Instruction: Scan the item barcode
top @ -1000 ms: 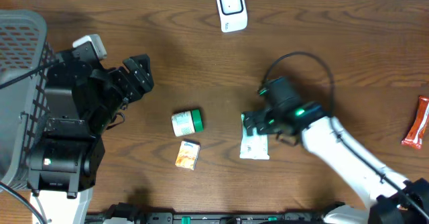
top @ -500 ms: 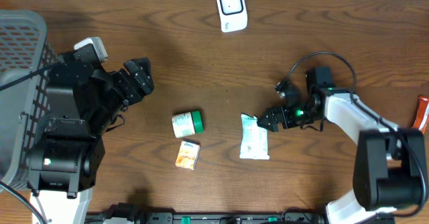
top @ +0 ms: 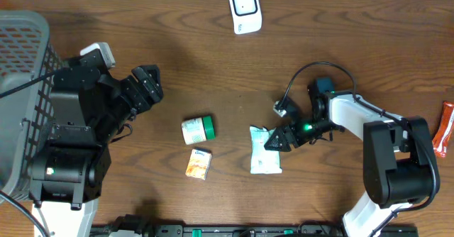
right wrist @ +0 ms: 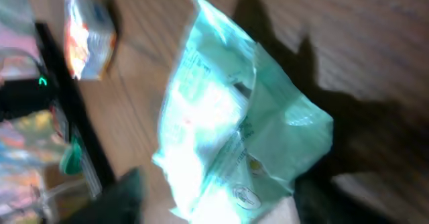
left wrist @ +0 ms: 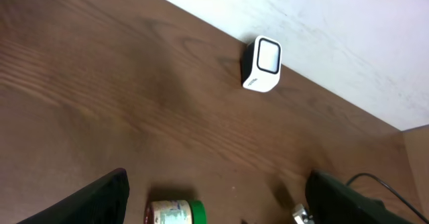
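A mint-green pouch (top: 265,154) lies flat on the wooden table at centre right, blurred and large in the right wrist view (right wrist: 234,130). My right gripper (top: 277,139) is low at the pouch's upper right corner. Its jaws stand apart on either side of the pouch (right wrist: 221,197), with a strip of table still showing beside the left finger. The white barcode scanner (top: 245,8) stands at the table's far edge, also in the left wrist view (left wrist: 263,63). My left gripper (top: 145,84) hovers open and empty at the left (left wrist: 218,204).
A small jar with a green lid (top: 198,129) and an orange packet (top: 199,163) lie left of the pouch. A red bar (top: 445,127) sits at the right edge. A grey mesh basket (top: 21,67) stands at the far left.
My right gripper has moved down onto the pouch's corner and its jaws have narrowed around it. The pouch has shifted slightly left and toward the front. The left arm has stayed still.
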Tool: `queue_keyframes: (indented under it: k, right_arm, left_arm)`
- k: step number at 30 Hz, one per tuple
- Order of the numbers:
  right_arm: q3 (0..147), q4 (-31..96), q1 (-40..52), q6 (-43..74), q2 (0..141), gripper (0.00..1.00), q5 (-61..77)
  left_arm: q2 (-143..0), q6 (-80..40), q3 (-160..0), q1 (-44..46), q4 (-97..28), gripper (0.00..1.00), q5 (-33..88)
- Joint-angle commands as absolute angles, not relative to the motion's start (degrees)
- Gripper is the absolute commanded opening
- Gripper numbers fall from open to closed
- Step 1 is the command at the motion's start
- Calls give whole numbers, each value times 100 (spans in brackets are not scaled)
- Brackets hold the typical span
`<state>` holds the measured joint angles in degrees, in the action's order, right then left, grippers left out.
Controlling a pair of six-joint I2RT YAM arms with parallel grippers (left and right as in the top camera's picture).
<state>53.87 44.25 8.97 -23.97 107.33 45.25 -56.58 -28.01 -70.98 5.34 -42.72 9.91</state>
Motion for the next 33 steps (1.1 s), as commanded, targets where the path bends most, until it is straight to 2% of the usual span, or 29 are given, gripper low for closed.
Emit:
queue_keyframes:
  k: [1, 4, 7, 8, 11, 16, 33]
  right_arm:
    - [5216, 4397, 939, -2536, 10980, 40, 3516]
    - [5216, 4141, 919, -2316, 10978, 22, 3535]
    - [5216, 3850, 921, -2231, 10978, 4, 4110]
    - [5218, 3736, 921, -2228, 10973, 1, 4386]
    - [5236, 3485, 921, -2112, 10971, 1, 4987]
    - [5266, 3479, 908, -1505, 10748, 2, 5004]
    - [5266, 3557, 705, 1286, 8014, 2, 5371]
  left_arm:
    - [-5647, -2676, -7185, 510, -4377, 85, 937]
    - [-5647, -2672, -7185, 510, -4523, 85, 937]
    - [-5647, -2657, -7185, 510, -4624, 85, 934]
    - [-5647, -2657, -7185, 510, -4633, 85, 934]
    - [-5647, -2657, -7185, 510, -4637, 85, 934]
    - [-5647, -2541, -7185, 510, -4637, 85, 932]
    - [-5649, -2508, -7185, 510, -4652, 85, 932]
